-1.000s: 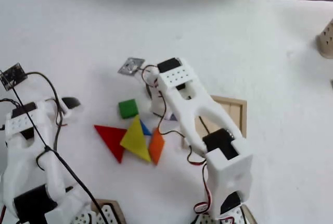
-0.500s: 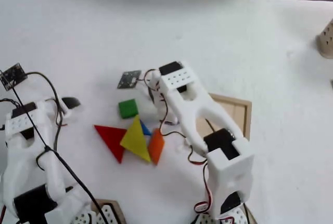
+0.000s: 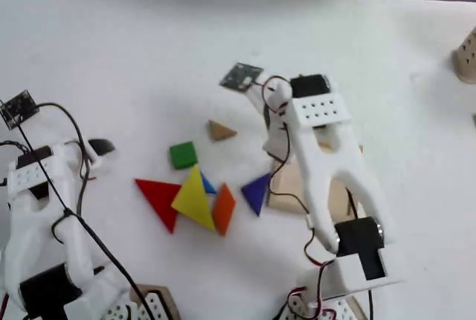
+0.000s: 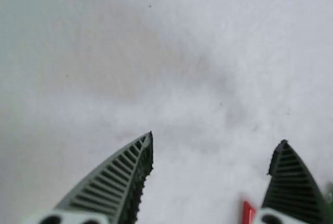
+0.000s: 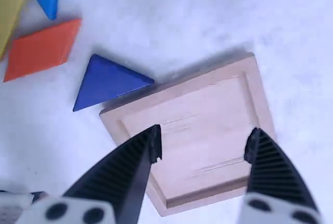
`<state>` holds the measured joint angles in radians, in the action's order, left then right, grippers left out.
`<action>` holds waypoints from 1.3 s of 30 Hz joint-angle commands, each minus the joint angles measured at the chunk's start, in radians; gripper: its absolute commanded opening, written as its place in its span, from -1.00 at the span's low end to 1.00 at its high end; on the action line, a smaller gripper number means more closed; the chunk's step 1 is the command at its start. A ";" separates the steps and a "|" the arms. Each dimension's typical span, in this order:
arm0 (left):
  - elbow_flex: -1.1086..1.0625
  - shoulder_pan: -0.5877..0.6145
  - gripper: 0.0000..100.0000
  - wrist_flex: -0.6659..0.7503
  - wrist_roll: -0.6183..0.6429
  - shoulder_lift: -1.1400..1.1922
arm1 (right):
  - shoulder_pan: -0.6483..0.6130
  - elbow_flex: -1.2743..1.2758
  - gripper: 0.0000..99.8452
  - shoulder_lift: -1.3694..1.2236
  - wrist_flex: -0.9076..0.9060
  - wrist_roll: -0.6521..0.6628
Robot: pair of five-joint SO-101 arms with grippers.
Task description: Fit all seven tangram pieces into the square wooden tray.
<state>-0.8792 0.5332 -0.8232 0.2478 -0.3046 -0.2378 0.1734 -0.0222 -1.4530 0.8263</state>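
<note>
White tabletop (image 3: 372, 37) carries the square wooden tray (image 5: 182, 88); the right end effector (image 5: 204, 133) hangs open above it, the left end effector (image 4: 214, 139) open well apart from it. Beside the tray lie the red triangle (image 3: 160, 197), yellow triangle (image 3: 193, 199), dark blue triangle (image 3: 257, 192) touching its rim, orange parallelogram (image 3: 224, 208) and green square (image 3: 182, 154).

The square wooden tray (image 3: 282, 190) is set on the table (image 3: 357, 45), under the right claw (image 5: 203, 143). A medium triangle (image 3: 256, 192) is laid touching the tray's left side. Further left, a parallelogram (image 3: 224, 208), a middle large triangle (image 3: 195, 199) and a left large triangle (image 3: 158, 199) are clustered edge to edge. A square piece (image 3: 183, 154) is placed just behind them, and a small triangle (image 3: 221, 130) behind that, to its right.
</note>
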 commanded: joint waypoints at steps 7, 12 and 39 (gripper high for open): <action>0.018 0.004 -0.30 0.025 0.006 -0.048 | 0.008 0.166 -0.48 0.058 0.045 0.445; 0.018 0.004 -0.30 0.025 0.006 -0.048 | -0.090 0.207 -0.48 0.056 0.068 0.203; 0.009 -0.022 -0.30 0.046 0.006 -0.048 | -0.278 0.585 -0.48 0.228 0.575 -1.089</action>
<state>-0.8792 0.5332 -0.8032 0.2478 -0.3046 -0.5033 0.7656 0.1619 -0.9068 -0.2248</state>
